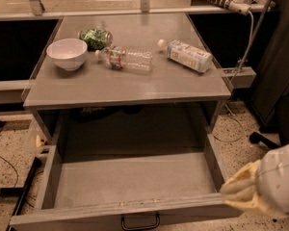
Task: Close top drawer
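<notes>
Top drawer [130,184] stands fully pulled out, closing not begun. Pincer [243,192] hangs just beside its front right corner, away from handle [140,222]; grip state: shut.

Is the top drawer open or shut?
Open: the top drawer is pulled out, inside showing. The gripper is by its right front corner.

The top drawer [135,177] stands pulled out below the cabinet top [125,88], its front nearest the camera, with the loop handle [140,222] centred on it. On the cabinet top, a bowl [66,53] sits at the left, with a green can [95,37] behind and to the right of it. A water bottle [125,58] lies at the centre and a second bottle [185,55] lies to its right. The gripper [243,192] is at the drawer's front right corner.
</notes>
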`<move>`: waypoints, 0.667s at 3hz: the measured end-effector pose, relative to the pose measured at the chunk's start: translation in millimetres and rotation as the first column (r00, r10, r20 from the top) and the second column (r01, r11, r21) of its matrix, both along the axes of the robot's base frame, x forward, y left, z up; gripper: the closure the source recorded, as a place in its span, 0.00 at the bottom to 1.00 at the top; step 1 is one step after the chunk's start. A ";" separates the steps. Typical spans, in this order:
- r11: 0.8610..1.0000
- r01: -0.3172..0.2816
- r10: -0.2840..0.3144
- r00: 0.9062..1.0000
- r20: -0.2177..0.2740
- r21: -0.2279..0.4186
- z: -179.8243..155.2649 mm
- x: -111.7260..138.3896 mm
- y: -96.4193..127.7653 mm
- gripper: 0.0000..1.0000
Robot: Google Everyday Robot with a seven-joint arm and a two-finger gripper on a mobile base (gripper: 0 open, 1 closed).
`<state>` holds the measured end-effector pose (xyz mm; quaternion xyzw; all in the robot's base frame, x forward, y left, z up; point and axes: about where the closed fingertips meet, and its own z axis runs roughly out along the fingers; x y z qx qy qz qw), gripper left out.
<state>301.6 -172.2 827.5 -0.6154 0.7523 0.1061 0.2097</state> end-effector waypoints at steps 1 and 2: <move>0.994 0.011 -0.011 1.000 0.000 0.106 -48.7 -25.6 16.2 1.00; 0.989 0.010 -0.010 1.000 0.002 0.150 -93.7 -35.1 24.3 1.00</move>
